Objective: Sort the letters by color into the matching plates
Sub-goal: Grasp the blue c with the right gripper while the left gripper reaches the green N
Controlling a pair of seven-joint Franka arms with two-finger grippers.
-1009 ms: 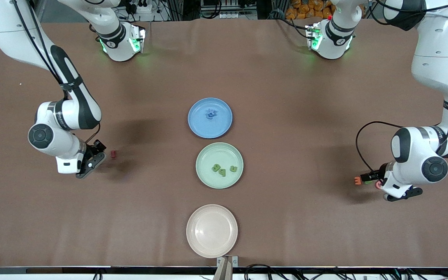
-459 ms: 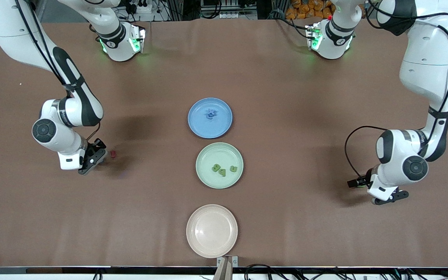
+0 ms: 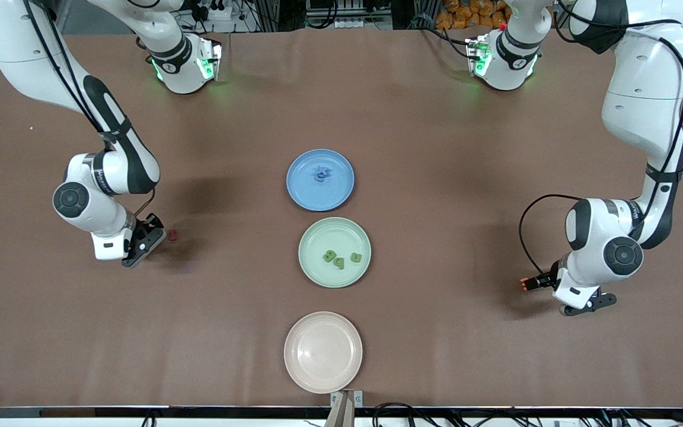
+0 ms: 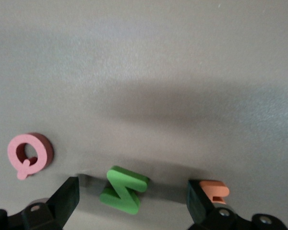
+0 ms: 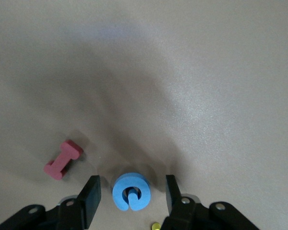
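Note:
In the left wrist view, a green letter Z [image 4: 125,189] lies on the table between the wide fingers of my open left gripper [image 4: 133,201], touching neither. In the right wrist view, a round blue letter [image 5: 130,191] lies between the fingers of my right gripper [image 5: 131,196], open with a small gap on each side. The blue plate [image 3: 300,193] holds blue letters [image 3: 321,173]. The pale green plate [image 3: 318,234], nearer the front camera, holds three green letters [image 3: 340,258]. In the front view each hand hides the letter under it.
A pink Q [image 4: 29,154] and an orange E [image 4: 214,190] flank the green Z. A dark red letter [image 5: 62,159] [image 3: 173,235] lies beside the blue one, and a yellow bit [image 5: 155,225] shows by the fingers. A cream plate [image 3: 303,332] stands nearest the front camera.
My right gripper's fingers have narrowed around the blue letter. The left arm has swung toward the table's middle and now covers the pink letter that showed beside it.

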